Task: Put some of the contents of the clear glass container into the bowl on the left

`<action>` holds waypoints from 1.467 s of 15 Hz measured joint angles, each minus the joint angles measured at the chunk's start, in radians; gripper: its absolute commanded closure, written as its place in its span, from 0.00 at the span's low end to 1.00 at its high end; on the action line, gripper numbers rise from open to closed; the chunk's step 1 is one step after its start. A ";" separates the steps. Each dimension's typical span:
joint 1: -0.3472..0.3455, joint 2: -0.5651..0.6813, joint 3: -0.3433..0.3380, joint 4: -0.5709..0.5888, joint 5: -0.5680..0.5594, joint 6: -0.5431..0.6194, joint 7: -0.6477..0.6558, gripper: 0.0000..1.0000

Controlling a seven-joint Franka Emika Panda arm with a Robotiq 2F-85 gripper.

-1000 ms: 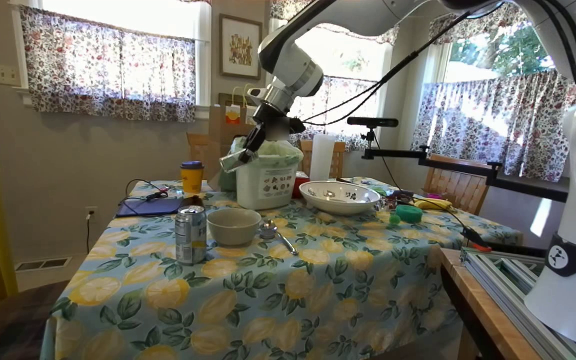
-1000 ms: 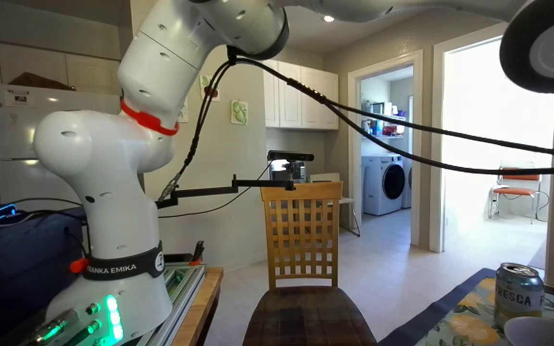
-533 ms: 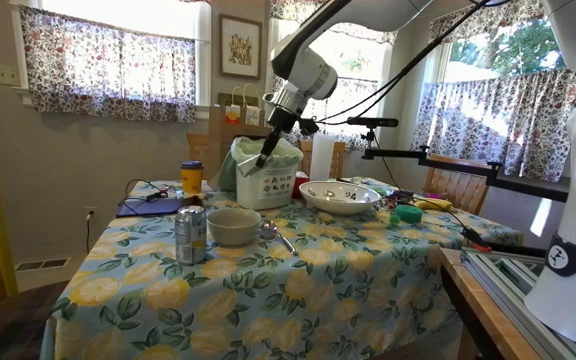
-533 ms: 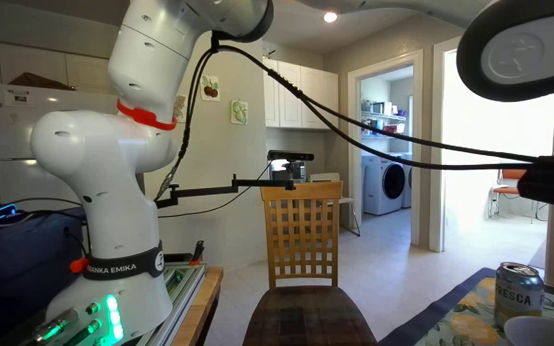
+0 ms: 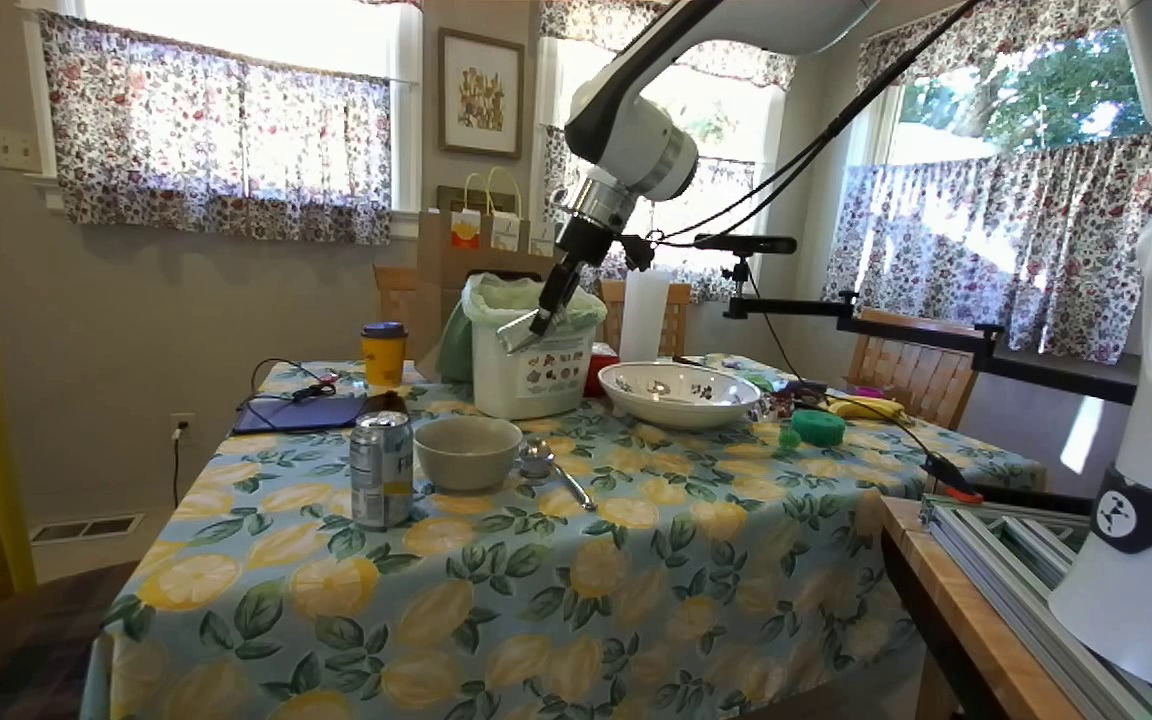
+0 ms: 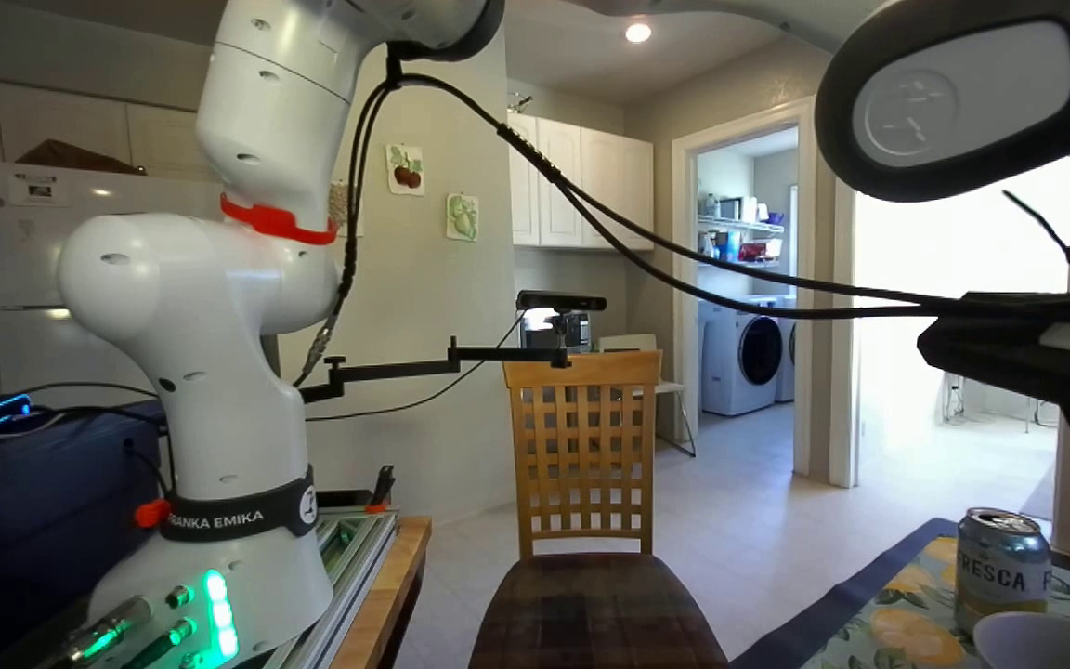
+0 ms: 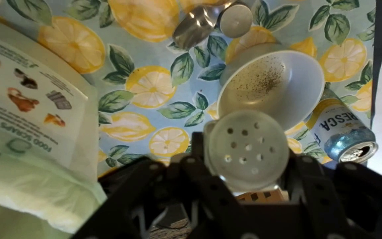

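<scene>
**Above the lemon-print table [image 5: 576, 610], the gripper [image 5: 542, 320] holds a clear container [image 7: 247, 147] at a tilt**

The table stretches across the lower part of an exterior view; the wrist view gives a piece of its top, ending at a dark edge. Both exterior views catch the arm [image 6: 219, 297], and a wooden chair [image 6: 586, 595] shows from back to seat in an exterior view. A white bin [image 5: 496, 390] with a pale green liner and a wide patterned bowl [image 5: 676, 418] stand in an exterior view; from the wrist, the bin is a slice at the left. The small pale bowl [image 5: 466, 465] comes into all three views, yet the dark specks [image 7: 267, 79] on its inner wall show from the wrist alone. So do the holes in the container's round top, with black fingers [image 7: 197, 144] pressed against its sides.

The table's dark edge runs near the can [image 5: 382, 475]. A strip of cloth separates bin from small bowl, and there is air under the container, well above the tabletop. The gap between gripper and bin cannot be told. The can stands just beside the small bowl; contact is unclear. Across the bowl from the can lie a spoon [image 7: 199, 25] and a round metal piece [image 7: 235, 20], close together.
</scene>
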 measured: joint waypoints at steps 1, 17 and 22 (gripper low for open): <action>0.000 -0.001 0.000 -0.001 0.000 0.001 0.001 0.75; -0.022 0.006 -0.037 -0.035 -0.737 0.102 0.402 0.75; -0.022 0.009 -0.052 -0.103 -0.944 0.094 0.508 0.75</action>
